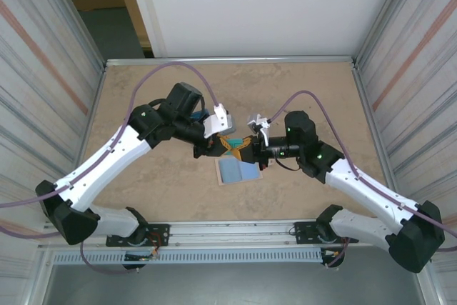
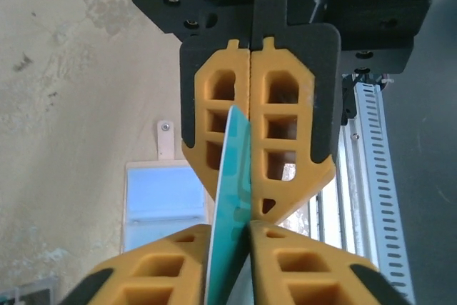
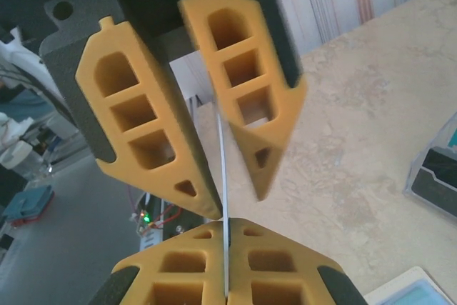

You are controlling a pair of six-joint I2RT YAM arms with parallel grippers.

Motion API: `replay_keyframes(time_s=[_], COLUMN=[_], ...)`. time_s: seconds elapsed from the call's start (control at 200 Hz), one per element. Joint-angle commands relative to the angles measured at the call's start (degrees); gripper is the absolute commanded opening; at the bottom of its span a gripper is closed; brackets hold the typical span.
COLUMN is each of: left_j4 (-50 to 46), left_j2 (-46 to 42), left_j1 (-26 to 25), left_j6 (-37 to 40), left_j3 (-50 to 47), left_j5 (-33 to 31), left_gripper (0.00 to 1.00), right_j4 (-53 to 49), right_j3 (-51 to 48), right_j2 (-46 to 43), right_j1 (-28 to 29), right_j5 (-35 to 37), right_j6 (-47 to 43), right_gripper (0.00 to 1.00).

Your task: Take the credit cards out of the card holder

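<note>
Above the table's middle a teal credit card (image 2: 232, 176) hangs on edge between both grippers. My right gripper (image 3: 227, 223) is shut on one end of the card (image 3: 223, 162). My left gripper (image 2: 230, 226) is closing on the other end, its yellow fingers (image 2: 164, 262) on either side of the card. From above, the left gripper (image 1: 227, 145) and right gripper (image 1: 247, 146) meet tip to tip. The card holder (image 1: 238, 171) lies open and flat on the table just below them, pale blue lining up (image 2: 163, 198), snap tab (image 2: 166, 141) pointing right.
A flat teal-and-dark item in a clear case (image 3: 437, 176) lies on the tabletop near the left gripper. A slotted aluminium rail (image 2: 364, 176) runs along the near table edge. Corrugated walls (image 1: 43, 69) close both sides.
</note>
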Motion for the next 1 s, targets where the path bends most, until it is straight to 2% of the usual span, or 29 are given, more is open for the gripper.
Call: replay_keyframes(time_s=[0.0, 0.04, 0.105, 0.261, 0.351, 0.391, 0.411, 0.421, 0.511, 0.727, 0.997], left_j4=[0.2, 0.6, 1.6, 5.4, 8.9, 10.7, 11.6, 12.0, 16.9, 28.1, 32.7], left_j2=[0.1, -0.1, -0.6, -2.8, -4.1, -4.5, -4.6, -4.6, -4.7, -1.1, 7.3], left_j1=[0.1, 0.5, 1.3, 3.8, 5.4, 6.4, 6.8, 7.1, 9.5, 16.5, 19.9], left_j6=[1.5, 1.5, 1.2, 1.0, 1.4, 2.1, 2.5, 2.8, 4.8, 8.0, 11.6], left_j3=[1.5, 1.2, 0.4, -3.7, -7.6, -9.5, -10.5, -10.9, -15.6, -21.9, -21.1], left_j5=[-1.8, -2.6, -3.2, -6.7, -10.0, -11.5, -12.0, -12.2, -14.2, -14.1, -16.4], left_gripper=[0.07, 0.01, 0.0, 0.0, 0.0, 0.0, 0.0, 0.0, 0.0, 0.0, 0.0], right_j4=[-0.6, -1.4, -2.8, -5.1, -6.6, -7.4, -8.0, -8.1, -9.9, -12.6, -12.7], right_j3=[1.7, 1.8, 1.8, 0.8, 0.0, -0.2, -0.3, -0.4, -0.6, -0.2, 0.1], right_j2=[-0.5, -0.9, -1.6, -6.2, -9.1, -10.4, -10.8, -11.2, -13.0, -13.7, -12.3], right_j1=[0.4, 0.4, -0.1, -2.5, -3.4, -3.6, -3.6, -3.6, -3.7, -3.7, -3.7], right_j5=[-0.1, 1.4, 4.4, 8.5, 11.8, 13.6, 14.2, 14.8, 19.1, 28.0, 32.8], right_j6=[-1.4, -1.4, -1.5, -1.3, -0.8, -0.6, -0.4, -0.3, 0.9, 4.3, 5.8], right_gripper=[0.09, 0.2, 0.36, 0.5, 0.66, 0.8, 0.96, 1.0, 0.99, 0.99, 0.99])
